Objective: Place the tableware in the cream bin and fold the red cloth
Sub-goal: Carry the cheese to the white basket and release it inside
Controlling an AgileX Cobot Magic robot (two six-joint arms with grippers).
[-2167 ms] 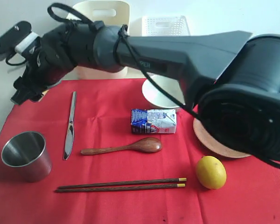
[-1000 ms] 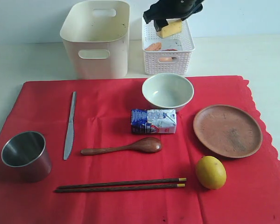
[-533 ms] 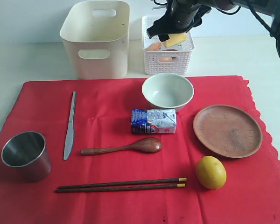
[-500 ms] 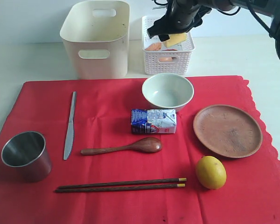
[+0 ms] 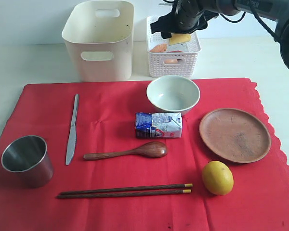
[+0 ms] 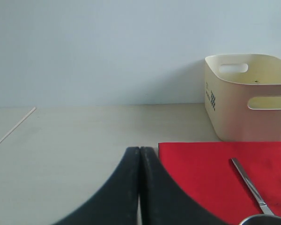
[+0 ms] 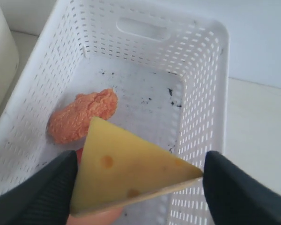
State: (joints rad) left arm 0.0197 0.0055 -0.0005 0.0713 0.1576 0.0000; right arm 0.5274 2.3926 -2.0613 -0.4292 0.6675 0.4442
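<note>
Yellow cheese [image 7: 126,171] is pinched by right gripper [image 7: 140,174]; closed left gripper [image 6: 140,161] appears only in wrist view.

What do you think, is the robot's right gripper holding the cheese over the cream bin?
Not quite. The right gripper is holding the cheese over the white basket, not the cream bin. The right wrist view shows it: the basket's lattice walls and floor lie right below the cheese.
</note>
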